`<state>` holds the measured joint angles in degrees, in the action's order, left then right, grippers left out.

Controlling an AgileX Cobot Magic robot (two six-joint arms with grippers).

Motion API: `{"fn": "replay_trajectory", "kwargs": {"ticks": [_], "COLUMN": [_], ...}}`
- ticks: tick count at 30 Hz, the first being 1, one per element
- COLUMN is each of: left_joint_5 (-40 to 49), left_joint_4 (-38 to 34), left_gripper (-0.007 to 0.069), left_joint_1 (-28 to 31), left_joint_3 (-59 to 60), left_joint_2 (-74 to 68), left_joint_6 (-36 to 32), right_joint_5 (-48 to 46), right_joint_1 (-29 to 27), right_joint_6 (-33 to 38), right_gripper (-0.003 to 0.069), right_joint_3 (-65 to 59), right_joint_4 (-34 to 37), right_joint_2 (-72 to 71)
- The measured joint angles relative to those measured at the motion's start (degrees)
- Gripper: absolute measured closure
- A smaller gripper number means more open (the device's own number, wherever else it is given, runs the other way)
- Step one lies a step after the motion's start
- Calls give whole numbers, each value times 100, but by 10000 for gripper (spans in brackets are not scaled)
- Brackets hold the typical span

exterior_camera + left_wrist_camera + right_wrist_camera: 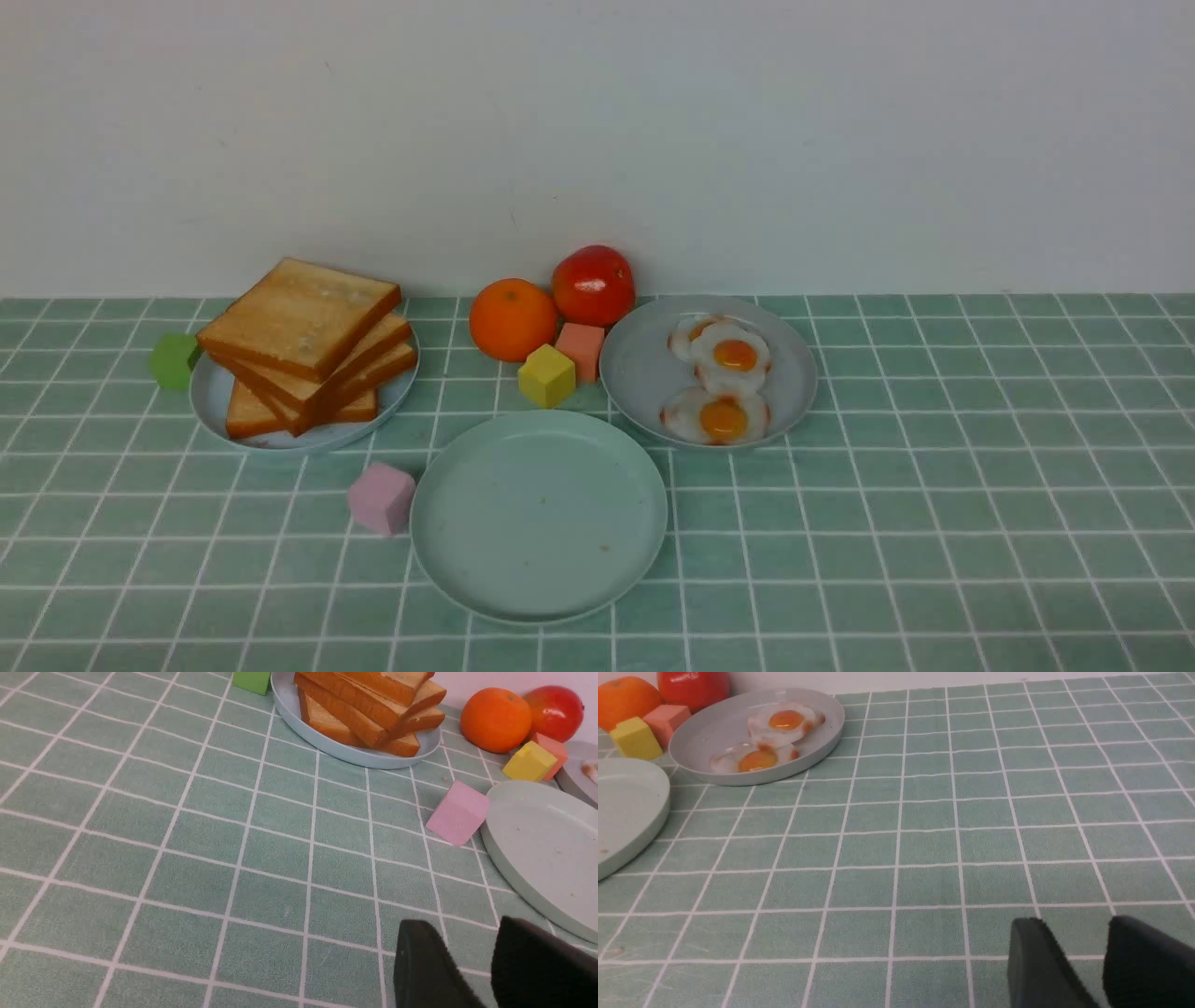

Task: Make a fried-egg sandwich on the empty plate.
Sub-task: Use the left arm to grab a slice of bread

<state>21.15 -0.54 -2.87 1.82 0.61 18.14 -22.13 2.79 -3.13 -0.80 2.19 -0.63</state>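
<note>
The empty plate [540,515], pale mint green, lies at the front centre with nothing on it; no fried-egg sandwich shows in any view. Several toast slices [303,345] are stacked on a grey-blue plate [217,411] at the back left. Three fried eggs overlap on another grey plate [639,378] at the back right, the nearest fried egg [721,417] at its front. Neither arm shows in the front view. My left gripper [462,926] hovers open over bare cloth beside the empty plate [542,849]. My right gripper [1071,924] is open over cloth, well short of the eggs [756,759].
An orange [513,319] and a red fruit [593,285] stand by the wall between the two back plates. A yellow cube [546,375] and a salmon cube [582,347] sit behind the empty plate. A pink cube [381,497] touches its left side; a green cube [174,360] is far left.
</note>
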Motion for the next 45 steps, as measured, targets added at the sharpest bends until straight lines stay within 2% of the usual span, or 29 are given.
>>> {"fn": "replay_trajectory", "kwargs": {"ticks": [22, 25, 28, 32, 35, 38, 41, 43, 44, 45], "left_joint_5": [-67, -365, -983, -1765, -2084, -1574, -522, -184, 481, 556], "left_joint_4": [-29, -393, -1462, -2571, -2843, -2782, -2463, -2403, -2351, -2346], "left_gripper": [386, 386, 386, 386, 398, 452, 578, 615, 638, 638], "left_joint_1": [0, 0, 0, 0, 0, 0, 0, 0, 0, 0], "left_joint_3": [0, 0, 0, 0, -8, -190, -867, -1132, -1672, -1737], "left_joint_2": [0, 0, 0, 0, 0, 0, -166, -336, -781, -839], "left_joint_6": [24, 215, 857, 1343, 1439, 1374, 790, 547, -9, -9], "right_joint_5": [0, 0, 0, 0, 0, 0, 0, 22, 121, 165], "right_joint_1": [0, 0, 0, 0, 0, 0, 0, 0, 0, 0], "right_joint_6": [0, 0, 0, 0, 0, 0, 0, 0, -15, -23], "right_gripper": [419, 419, 419, 419, 419, 419, 419, 419, 419, 419], "right_joint_3": [0, 0, 0, 0, 0, 0, 0, 0, -20, -21], "right_joint_4": [0, 0, 0, 0, 0, 0, 0, 0, 104, 143], "right_joint_2": [0, 0, 0, 0, 0, 0, 0, 0, 0, 0]}}
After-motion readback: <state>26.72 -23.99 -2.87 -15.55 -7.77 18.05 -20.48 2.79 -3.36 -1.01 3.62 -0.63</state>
